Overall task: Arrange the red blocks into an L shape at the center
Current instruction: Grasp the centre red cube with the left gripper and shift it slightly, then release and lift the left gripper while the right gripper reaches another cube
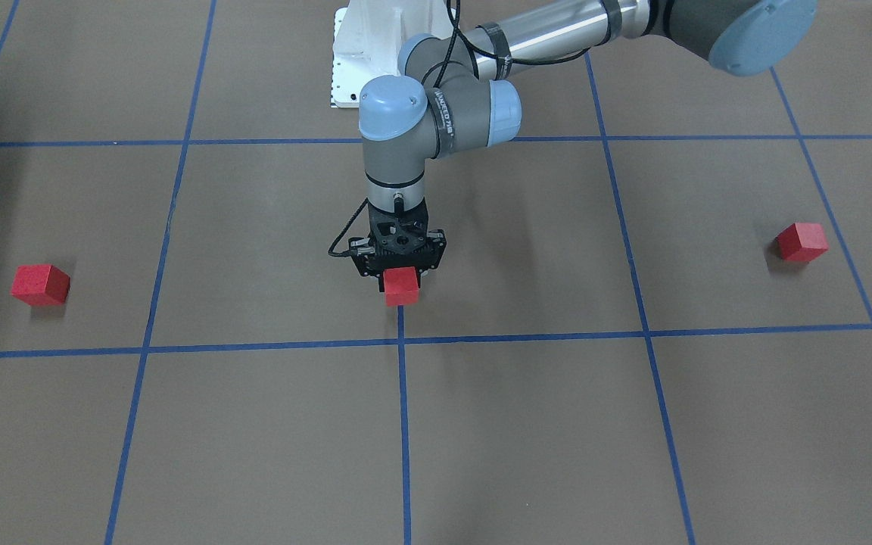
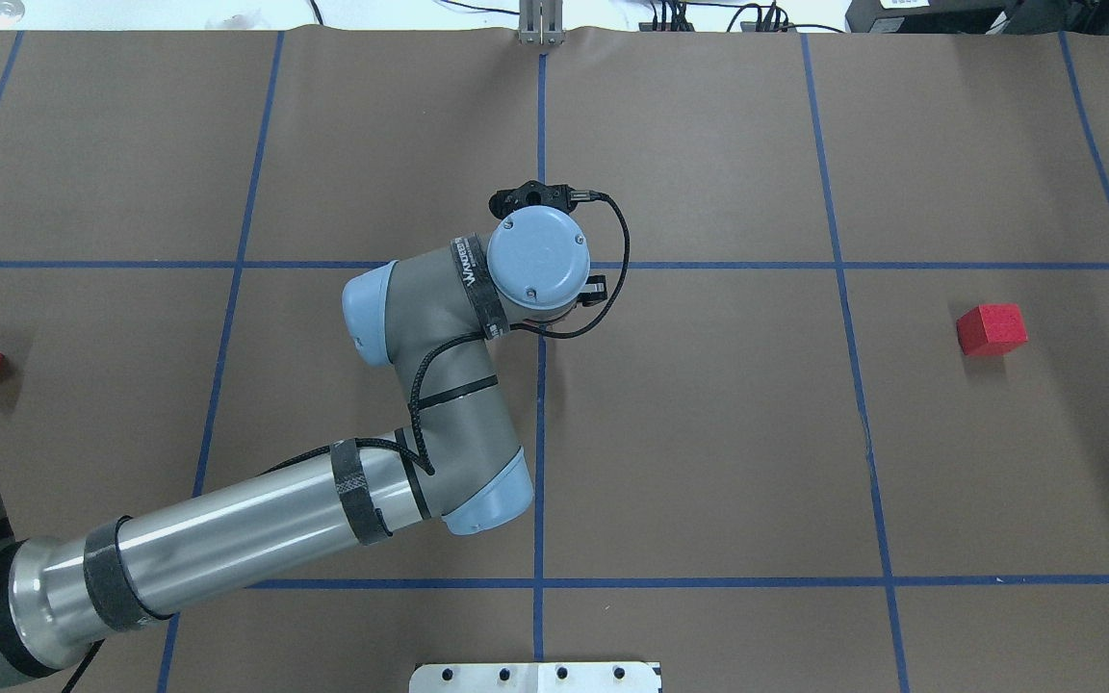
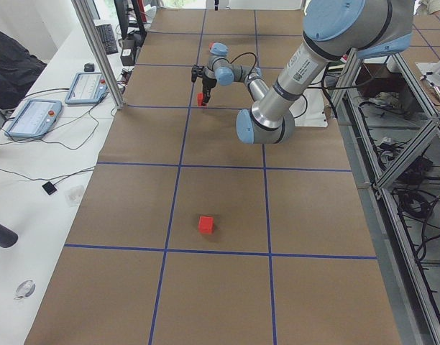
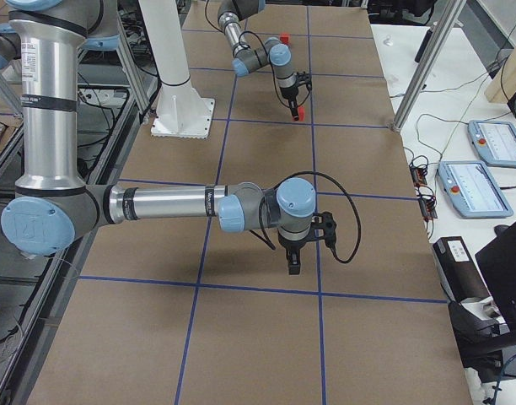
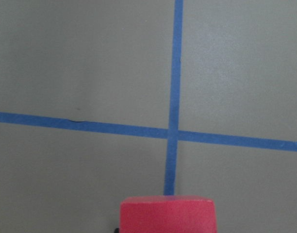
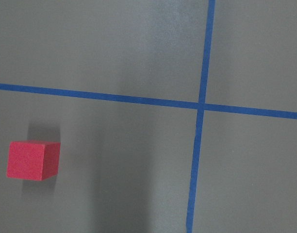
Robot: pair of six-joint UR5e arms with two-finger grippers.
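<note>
I am clamping my left gripper (image 1: 401, 278) on a red block (image 1: 402, 292) near the center (image 1: 401, 341). A second red block (image 1: 41, 284) and a third red block (image 1: 802, 242) are lying far aside. I cannot tell how wide my right gripper (image 4: 293, 268) is.

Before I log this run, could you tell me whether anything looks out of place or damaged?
Nothing stands out. The left gripper holds one red block near the center crossing; the right-side block and left-side block sit flat and intact.

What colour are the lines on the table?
Blue. The lines show best in the left wrist view, crossing beyond the red block.
</note>
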